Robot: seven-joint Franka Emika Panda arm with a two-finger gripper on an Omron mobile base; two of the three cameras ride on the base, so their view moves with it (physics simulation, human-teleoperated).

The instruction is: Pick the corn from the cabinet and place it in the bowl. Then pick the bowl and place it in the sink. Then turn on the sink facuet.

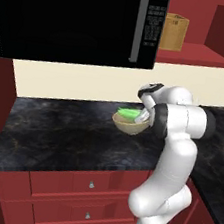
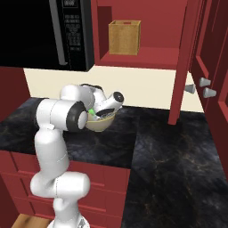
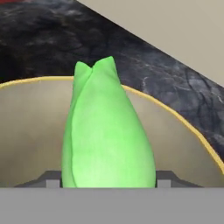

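Note:
The bright green corn [image 1: 129,113] [image 2: 91,111] [image 3: 107,131] lies inside the tan bowl [image 1: 129,126] [image 2: 101,124] [image 3: 30,131], which rests on the black marbled counter below the microwave. My gripper [image 1: 141,117] [image 2: 95,114] [image 3: 108,181] reaches down into the bowl. In the hand view both fingertips [image 3: 52,179] press the sides of the corn, so it is shut on it. The open cabinet [image 2: 133,55] is up and to the right. The sink and the sink facuet are out of view.
A black microwave [image 1: 71,17] [image 2: 44,31] hangs right above the bowl. A cardboard box [image 1: 173,32] [image 2: 124,38] stands on the cabinet shelf. The red cabinet door [image 2: 187,67] hangs open at the right. Red drawers [image 1: 91,184] run under the counter [image 1: 55,136].

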